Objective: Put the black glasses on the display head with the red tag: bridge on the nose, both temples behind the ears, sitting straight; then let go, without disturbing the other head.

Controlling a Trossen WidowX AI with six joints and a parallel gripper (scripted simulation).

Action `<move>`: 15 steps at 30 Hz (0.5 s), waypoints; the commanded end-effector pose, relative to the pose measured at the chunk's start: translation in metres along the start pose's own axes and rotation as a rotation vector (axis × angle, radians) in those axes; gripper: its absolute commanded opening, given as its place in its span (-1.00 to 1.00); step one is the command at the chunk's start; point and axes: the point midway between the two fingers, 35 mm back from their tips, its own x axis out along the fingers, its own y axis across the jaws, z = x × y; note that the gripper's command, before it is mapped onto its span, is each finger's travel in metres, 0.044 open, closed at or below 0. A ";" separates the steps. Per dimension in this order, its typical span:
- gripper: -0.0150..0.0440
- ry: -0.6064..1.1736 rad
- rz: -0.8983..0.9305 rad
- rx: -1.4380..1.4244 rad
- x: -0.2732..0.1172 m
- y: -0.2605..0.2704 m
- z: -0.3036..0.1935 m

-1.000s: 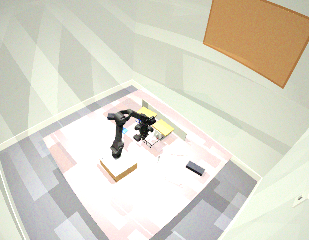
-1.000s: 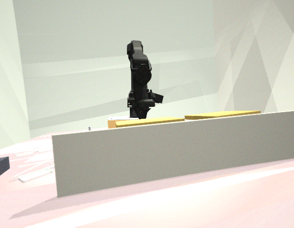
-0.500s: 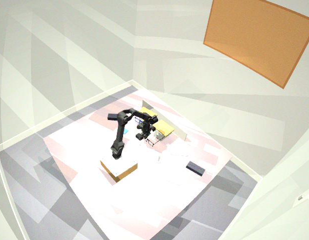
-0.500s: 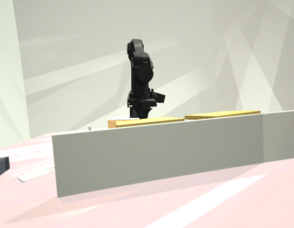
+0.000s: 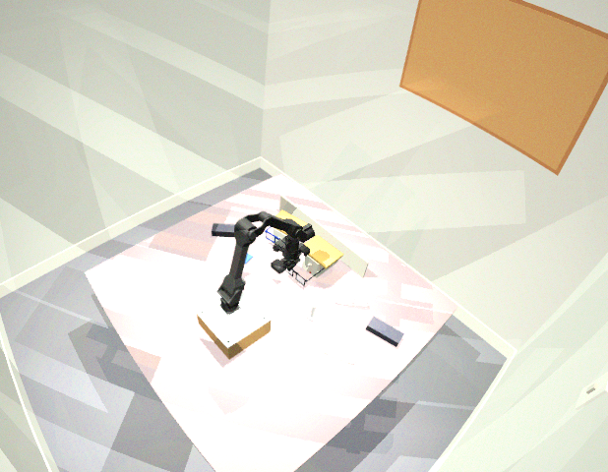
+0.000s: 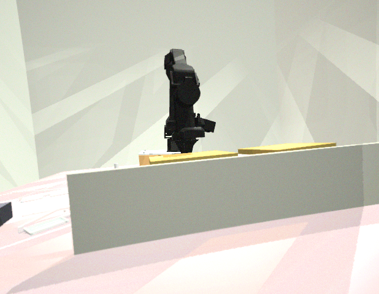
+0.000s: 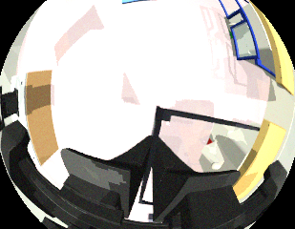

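Observation:
My gripper (image 5: 290, 265) (image 7: 154, 139) is shut on the black glasses (image 5: 305, 283) (image 7: 164, 114) at their front frame and holds them in front of the head with the red tag (image 7: 233, 149) (image 5: 312, 264). One temple reaches past that head's side towards the back; the other is hidden behind my fingers. The bridge is not seen on the nose. The red tag (image 7: 209, 141) shows on the head. The other head, with a green tag (image 7: 231, 34), wears blue glasses (image 7: 257, 60) (image 5: 270, 236). In the exterior view the heads and black glasses are hidden behind the panel.
A yellow board (image 5: 331, 249) (image 7: 268, 143) overhangs the red-tag head; another yellow board (image 6: 287, 147) is over the other head. A grey panel (image 5: 356, 257) (image 6: 214, 196) stands behind them. A dark block (image 5: 385, 330) (image 6: 2, 215) and pale eyewear (image 5: 351, 305) lie off to one side.

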 end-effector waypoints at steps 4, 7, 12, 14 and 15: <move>-0.49 -0.003 0.003 0.003 0.001 -0.011 0.000; -0.49 -0.003 0.003 0.003 0.001 -0.015 0.000; -0.49 -0.003 0.002 0.003 0.001 -0.023 0.000; -0.49 -0.003 0.002 0.003 0.001 -0.026 0.000; -0.49 -0.003 0.002 0.003 0.001 -0.028 0.000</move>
